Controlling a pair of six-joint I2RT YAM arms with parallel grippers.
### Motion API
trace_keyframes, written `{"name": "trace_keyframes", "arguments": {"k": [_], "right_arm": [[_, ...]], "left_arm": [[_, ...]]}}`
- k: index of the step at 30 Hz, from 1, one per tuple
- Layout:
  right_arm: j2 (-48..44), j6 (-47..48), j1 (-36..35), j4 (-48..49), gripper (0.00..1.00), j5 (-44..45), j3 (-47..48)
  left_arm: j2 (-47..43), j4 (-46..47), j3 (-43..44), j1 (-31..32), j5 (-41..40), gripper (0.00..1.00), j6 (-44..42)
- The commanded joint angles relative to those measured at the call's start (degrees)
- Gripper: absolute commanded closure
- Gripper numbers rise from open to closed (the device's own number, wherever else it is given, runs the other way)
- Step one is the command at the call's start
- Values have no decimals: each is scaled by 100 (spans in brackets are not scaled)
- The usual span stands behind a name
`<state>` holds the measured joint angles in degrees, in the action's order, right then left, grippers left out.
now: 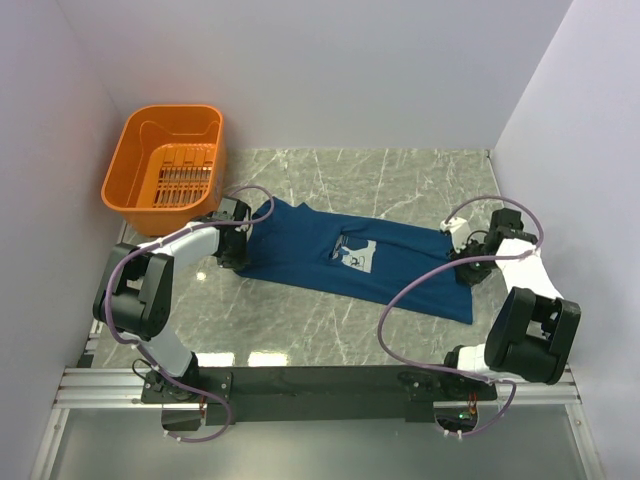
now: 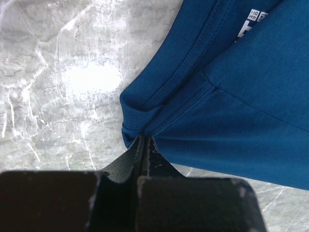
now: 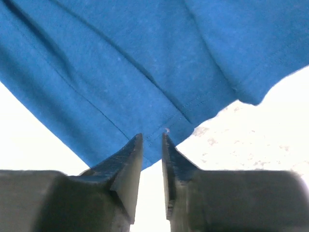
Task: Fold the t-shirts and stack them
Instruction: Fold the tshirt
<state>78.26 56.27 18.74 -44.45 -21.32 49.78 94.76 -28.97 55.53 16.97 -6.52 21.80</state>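
A navy-blue t-shirt [image 1: 290, 245] lies folded into a long strip on a grey marble table [image 1: 400, 175]. Its long axis runs left to right on a slight slant, with the collar end far-left and the hem end near-right. The pale chest print [image 1: 356, 255] faces up near the middle. The left gripper [image 2: 145, 141] sits at the collar end, fingers pressed together on a pinch of cloth by the collar ribbing, not far from the neck label [image 2: 253, 21]. The fabric puckers toward the tips. The right gripper [image 3: 152, 137] sits at the opposite end, fingers a narrow slit apart with the stitched hem reaching the tips. It is unclear whether they bite the cloth. Each arm has the end on its own side, and the shirt stretches inward between them. An orange plastic basket [image 1: 130, 170] stands far left, apart from the shirt.
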Motion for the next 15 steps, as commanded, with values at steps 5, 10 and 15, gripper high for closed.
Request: {"name": "trace_keyframes", "arguments": {"k": [5, 10, 15], "right_arm": [[-117, 577, -370, -521, 59, -495, -319], [-582, 325, -1283, -434, 59, -593, -881], [-514, -116, -1602, 102, 59, -364, -1023]], "left_arm": [[-142, -30, 28, -18, -262, 99, -1], [-160, -30, 28, -18, -279, 99, -1], [-169, -21, 11, -18, -288, 100, -1]]}}
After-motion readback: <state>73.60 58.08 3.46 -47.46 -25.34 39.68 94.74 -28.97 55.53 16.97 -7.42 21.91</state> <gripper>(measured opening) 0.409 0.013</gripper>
